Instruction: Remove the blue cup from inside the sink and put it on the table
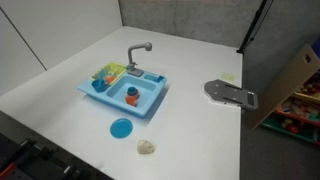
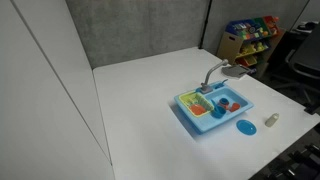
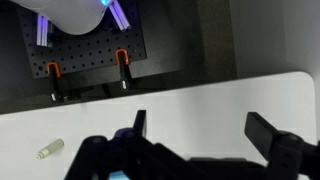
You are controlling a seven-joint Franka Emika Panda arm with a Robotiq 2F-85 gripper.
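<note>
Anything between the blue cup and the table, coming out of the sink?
Only the sink wall for the cup to clear. The faucet stands at the back rim. On the table, a blue disc and a small beige item lie in front of the sink; avoid those.

In an exterior view, grey partition walls (image 2: 140, 25) stand at twelve o'clock; a shelf of colourful bins (image 2: 250, 35) and a dark office chair (image 2: 300, 60) sit at two o'clock.
</note>
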